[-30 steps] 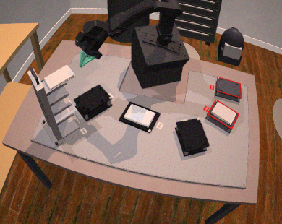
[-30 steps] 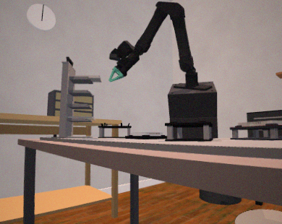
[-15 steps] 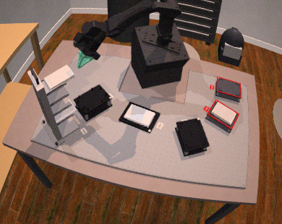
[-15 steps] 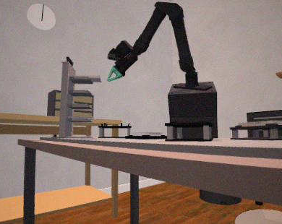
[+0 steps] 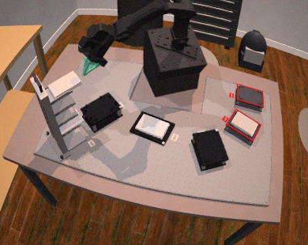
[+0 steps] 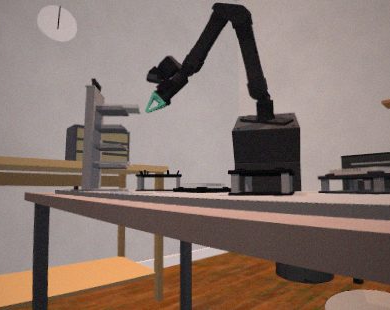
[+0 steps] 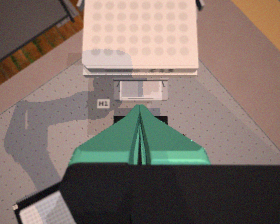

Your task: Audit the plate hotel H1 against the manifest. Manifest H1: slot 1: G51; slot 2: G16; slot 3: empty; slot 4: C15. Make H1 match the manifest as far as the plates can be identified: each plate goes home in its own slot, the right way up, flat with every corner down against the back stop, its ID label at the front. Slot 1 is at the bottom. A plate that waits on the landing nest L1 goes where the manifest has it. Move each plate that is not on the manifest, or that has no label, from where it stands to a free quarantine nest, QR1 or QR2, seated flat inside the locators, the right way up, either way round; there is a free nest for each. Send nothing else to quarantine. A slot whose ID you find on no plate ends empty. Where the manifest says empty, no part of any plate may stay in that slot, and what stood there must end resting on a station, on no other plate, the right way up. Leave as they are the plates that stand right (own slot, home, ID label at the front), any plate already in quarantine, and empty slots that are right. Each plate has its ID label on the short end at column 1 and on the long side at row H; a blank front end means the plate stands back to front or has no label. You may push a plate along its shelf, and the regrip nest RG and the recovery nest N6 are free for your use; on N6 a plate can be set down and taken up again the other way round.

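The plate hotel H1 [image 5: 54, 122] [image 6: 93, 145] stands at the table's left. A white plate [image 5: 64, 84] [image 6: 118, 109] [image 7: 142, 35] lies in its top slot. In the wrist view its near end faces me and I cannot read a label on it. Below it, the front of a lower shelf shows. My gripper [image 5: 89, 67] [image 6: 155, 104] [image 7: 139, 111] has green fingers. It is shut and empty, and hangs in the air in front of the top slot, apart from the plate. Another white plate [image 5: 152, 126] lies on a flat black nest at mid table.
A black raised nest [image 5: 101, 111] stands next to the hotel, and another [image 5: 209, 149] is further right. Two red-rimmed quarantine nests are at the right: the far one [image 5: 249, 96] is empty, the near one [image 5: 244, 123] holds a white plate. The arm's base block [image 5: 174, 63] is at the back.
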Controlling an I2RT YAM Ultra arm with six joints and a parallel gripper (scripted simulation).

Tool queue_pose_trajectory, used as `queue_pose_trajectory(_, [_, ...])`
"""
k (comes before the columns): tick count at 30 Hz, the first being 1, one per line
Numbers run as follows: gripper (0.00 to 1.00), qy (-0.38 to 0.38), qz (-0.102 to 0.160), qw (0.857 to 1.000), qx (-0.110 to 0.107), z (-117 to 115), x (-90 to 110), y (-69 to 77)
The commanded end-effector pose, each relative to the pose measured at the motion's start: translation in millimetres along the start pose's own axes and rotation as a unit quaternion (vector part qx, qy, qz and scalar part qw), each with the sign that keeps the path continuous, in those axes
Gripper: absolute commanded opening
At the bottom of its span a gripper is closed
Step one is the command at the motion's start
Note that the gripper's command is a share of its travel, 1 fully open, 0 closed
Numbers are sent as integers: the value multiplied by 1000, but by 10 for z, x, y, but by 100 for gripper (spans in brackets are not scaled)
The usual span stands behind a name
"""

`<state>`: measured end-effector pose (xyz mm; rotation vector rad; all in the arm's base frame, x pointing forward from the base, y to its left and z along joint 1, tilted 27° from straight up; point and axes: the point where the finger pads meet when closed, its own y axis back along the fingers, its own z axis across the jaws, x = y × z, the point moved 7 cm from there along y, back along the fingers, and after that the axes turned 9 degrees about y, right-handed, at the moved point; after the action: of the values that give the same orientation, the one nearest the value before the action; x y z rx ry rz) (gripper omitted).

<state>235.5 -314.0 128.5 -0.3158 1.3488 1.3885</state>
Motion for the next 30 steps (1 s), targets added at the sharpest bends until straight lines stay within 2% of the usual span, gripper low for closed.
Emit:
queue_pose_trajectory(1, [0,6,-11,1000,5,-18,-99,17])
queue_pose_trajectory(30, [0,6,-11,1000,5,-37,-223,-102])
